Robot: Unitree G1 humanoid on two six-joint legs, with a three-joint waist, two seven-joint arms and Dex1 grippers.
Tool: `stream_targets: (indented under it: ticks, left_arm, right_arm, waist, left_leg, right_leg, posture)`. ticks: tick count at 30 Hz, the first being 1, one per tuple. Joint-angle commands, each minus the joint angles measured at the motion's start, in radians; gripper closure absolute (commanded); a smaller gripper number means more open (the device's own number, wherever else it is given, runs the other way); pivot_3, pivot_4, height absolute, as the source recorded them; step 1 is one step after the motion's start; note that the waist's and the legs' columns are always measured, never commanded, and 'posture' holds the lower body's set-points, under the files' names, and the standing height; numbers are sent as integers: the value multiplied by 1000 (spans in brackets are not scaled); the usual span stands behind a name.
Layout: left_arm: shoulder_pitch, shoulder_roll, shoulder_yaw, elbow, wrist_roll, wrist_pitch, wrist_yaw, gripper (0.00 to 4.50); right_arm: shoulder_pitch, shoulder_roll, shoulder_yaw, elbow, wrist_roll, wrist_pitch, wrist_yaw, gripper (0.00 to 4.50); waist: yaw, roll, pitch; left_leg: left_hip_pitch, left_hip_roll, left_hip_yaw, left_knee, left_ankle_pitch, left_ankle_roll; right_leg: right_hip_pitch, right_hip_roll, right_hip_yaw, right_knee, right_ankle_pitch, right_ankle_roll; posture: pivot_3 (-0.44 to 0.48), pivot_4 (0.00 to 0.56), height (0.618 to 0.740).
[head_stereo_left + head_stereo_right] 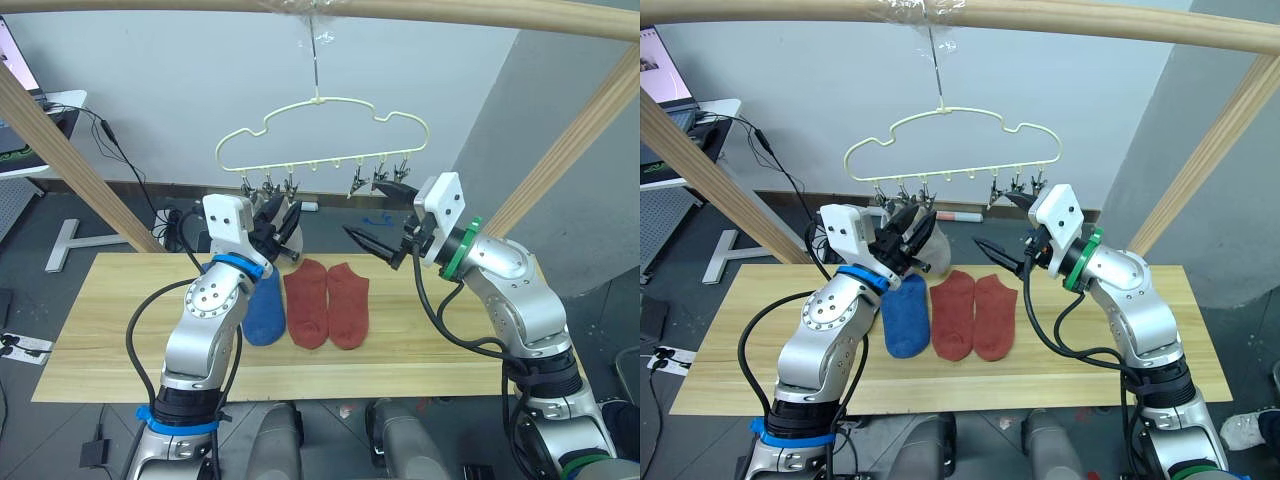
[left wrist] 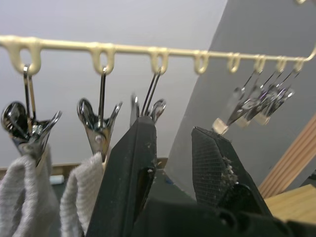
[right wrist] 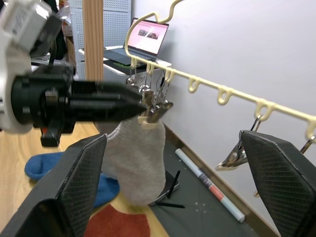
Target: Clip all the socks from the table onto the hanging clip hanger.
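Jaws of the left gripper [image 2: 168,173] are held narrowly apart at the clip hanger's [image 1: 320,140] third clip [image 2: 148,106]; the right gripper [image 3: 168,187] is spread wide, empty.

The pale yellow bar of the clip hanger [image 2: 148,49] is seen with metal clips hung from its loops. Two light grey socks [image 2: 22,197] are held by the first two clips. The left gripper [image 2: 170,143] is raised beneath the third clip [image 2: 148,106], its fingers [image 2: 131,168] parted.
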Motion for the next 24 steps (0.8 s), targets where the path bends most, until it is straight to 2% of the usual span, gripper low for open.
stream_targets:
  ticks: [1,8,19,24]
  left_arm:
    - [-13,-18,11,0,8,-24,7,3035]
    - [-44,-31,26,64,17,-42,9,3035]
    - [-161,-44,40,211,34,-102,-2,3035]
    - [-176,-47,30,223,27,-120,-26,3035]
  right_arm:
    - [-17,-4,-17,-33,19,7,-8,0]
    - [-46,-8,-27,-47,40,33,-5,0]
    - [-68,-3,-33,-32,41,33,-9,0]
    - [-66,-3,-36,-28,39,32,-12,0]
  waist:
    - [0,0,0]
    - [0,0,0]
    - [-1,0,0]
    - [-1,0,0]
  left_leg:
    - [0,0,0,0,0,0]
    - [0,0,0,1,0,0]
    - [0,0,0,1,0,0]
    - [0,0,0,0,0,0]
  right_leg:
    - [0,0,0,0,0,0]
    - [0,0,0,1,0,0]
    - [0,0,0,1,1,-2]
    - [0,0,0,1,2,-2]
  posture:
    - [-107,210,740]
    - [-110,212,740]
    - [-121,219,740]
    - [-131,224,740]
